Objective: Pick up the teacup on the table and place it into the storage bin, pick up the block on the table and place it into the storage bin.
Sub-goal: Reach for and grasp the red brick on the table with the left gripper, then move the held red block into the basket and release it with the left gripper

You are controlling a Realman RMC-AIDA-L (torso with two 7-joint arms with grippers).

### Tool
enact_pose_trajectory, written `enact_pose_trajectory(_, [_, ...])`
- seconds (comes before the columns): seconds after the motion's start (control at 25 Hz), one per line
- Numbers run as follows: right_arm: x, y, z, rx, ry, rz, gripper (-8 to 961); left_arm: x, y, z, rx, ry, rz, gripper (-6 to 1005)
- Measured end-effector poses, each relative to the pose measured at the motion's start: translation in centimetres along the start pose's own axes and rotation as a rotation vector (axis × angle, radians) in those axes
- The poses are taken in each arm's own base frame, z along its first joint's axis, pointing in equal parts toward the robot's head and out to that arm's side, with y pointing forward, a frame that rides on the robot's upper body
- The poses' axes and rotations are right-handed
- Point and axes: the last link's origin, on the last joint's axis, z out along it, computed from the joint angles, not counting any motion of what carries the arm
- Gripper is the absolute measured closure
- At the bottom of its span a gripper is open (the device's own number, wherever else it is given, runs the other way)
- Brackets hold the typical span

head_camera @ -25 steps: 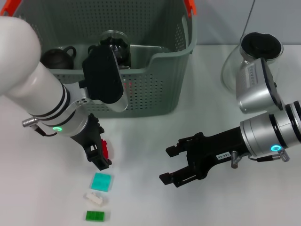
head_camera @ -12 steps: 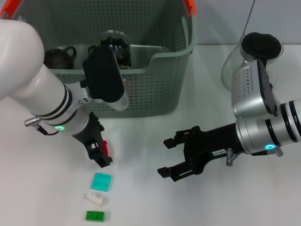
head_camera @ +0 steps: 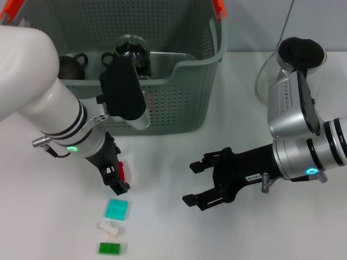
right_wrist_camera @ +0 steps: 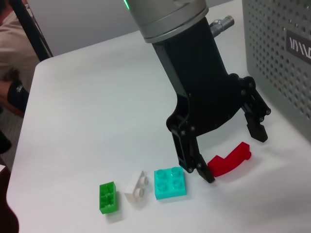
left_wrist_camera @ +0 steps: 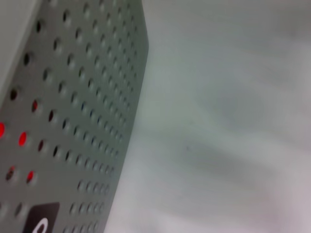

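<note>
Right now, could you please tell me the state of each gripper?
Left gripper: open, straddling the red block on the table, not gripping it.
Right gripper: open, empty, above the table.

A clear glass jar (head_camera: 293, 65) with a black lid is standing at the counter's (head_camera: 227, 124) far right; a person's arm (right_wrist_camera: 14, 58) is showing beyond the counter edge.

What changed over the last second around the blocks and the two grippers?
The right gripper, open, slid a little toward the left gripper, which barely shifted and stays open astride the red curved block. The teal square block, white block, green block and grey-green perforated storage bin did not move.
</note>
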Motion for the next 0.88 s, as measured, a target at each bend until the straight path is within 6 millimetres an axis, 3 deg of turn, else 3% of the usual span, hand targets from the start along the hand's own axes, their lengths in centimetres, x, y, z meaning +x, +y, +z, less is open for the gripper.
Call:
enact_pose_trajectory(0.28, [0.0, -0.1, 0.0, 0.004, 0.000, 0.005, 69, 0.0, 0.2, 0.1, -0.010, -0.008, 0.009, 87])
enact_pose_trajectory(0.64, [0.1, -0.1, -0.1, 0.003, 0.002, 0.014, 70, -0.1, 0.3, 0.3, -0.017, -0.014, 0.009, 308])
enact_pose_trajectory(0.88, [0.2, -0.2, -0.3, 0.004, 0.004, 0.026, 70, 0.5, 0.7, -2.2, -0.052, 0.070, -0.030, 341])
